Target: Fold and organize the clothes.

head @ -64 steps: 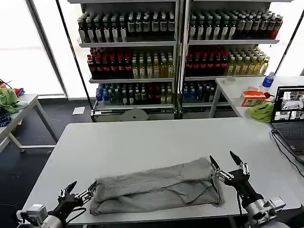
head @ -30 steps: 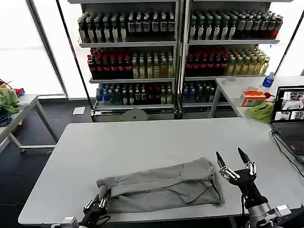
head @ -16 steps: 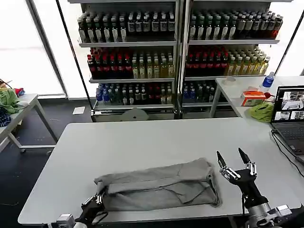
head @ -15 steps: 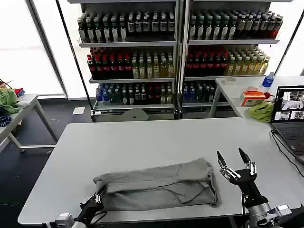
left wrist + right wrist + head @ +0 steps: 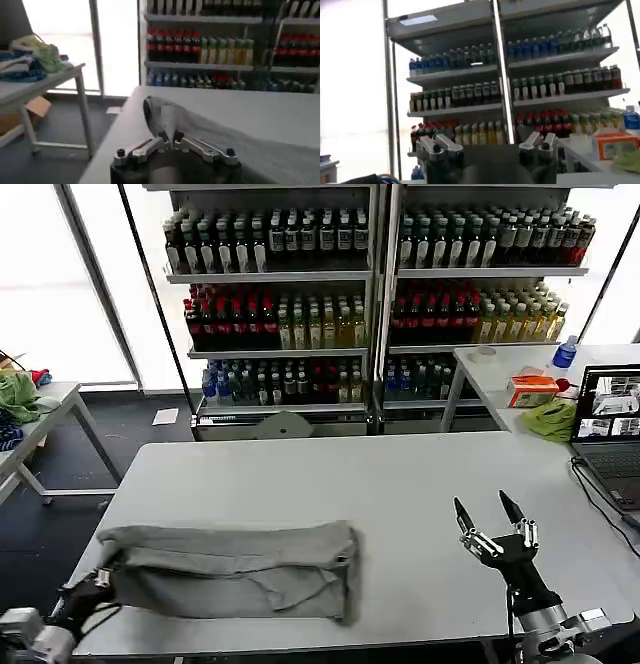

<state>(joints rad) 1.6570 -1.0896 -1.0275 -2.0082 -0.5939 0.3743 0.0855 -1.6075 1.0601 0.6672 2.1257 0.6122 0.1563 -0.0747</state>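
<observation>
One of the clothes, a light grey garment (image 5: pixel 230 569) folded into a long band, lies along the front left of the white table (image 5: pixel 300 474). My left gripper (image 5: pixel 98 577) sits at the table's left front corner, shut on the garment's left end. In the left wrist view the fingertips (image 5: pixel 163 136) pinch a raised fold of grey cloth (image 5: pixel 162 111). My right gripper (image 5: pixel 492 517) stands open above the table's front right, fingers pointing forward, well apart from the garment. In its own view my right gripper (image 5: pixel 487 142) faces the drink shelves with nothing between its fingers.
A laptop (image 5: pixel 610 414), a bright green cloth (image 5: pixel 548 419) and an orange box (image 5: pixel 532 391) sit at the right. Shelves of bottles (image 5: pixel 370 294) stand behind the table. A side table (image 5: pixel 40 409) with cloths is at the far left.
My left gripper has pulled the garment leftward along the table's front, from the middle right to the left side. The right gripper has stayed open in place.
</observation>
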